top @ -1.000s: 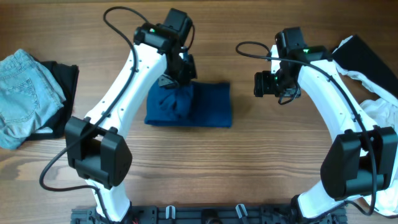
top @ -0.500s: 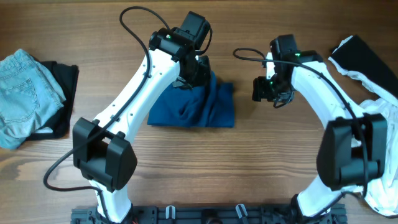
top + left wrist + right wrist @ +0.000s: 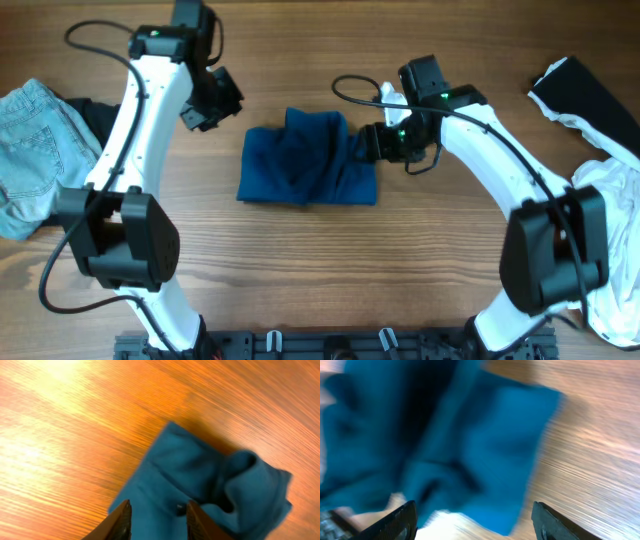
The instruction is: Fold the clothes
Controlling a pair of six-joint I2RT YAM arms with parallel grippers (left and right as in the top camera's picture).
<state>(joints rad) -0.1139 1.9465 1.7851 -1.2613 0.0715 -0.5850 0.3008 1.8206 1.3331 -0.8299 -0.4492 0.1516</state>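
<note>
Blue shirt [image 3: 300, 175] lies bunched, long axis running left-right across table [image 3: 300, 260].

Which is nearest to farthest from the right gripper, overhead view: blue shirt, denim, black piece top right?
1. blue shirt, center, beside the right gripper
2. black piece, top right
3. denim, far left

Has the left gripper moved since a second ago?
Yes. The left gripper has left the blue shirt and swung leftward, toward the denim.

Blue shirt [image 3: 305, 172] — soft matt cloth; table [image 3: 300, 260] — grained wood, slight sheen.
</note>
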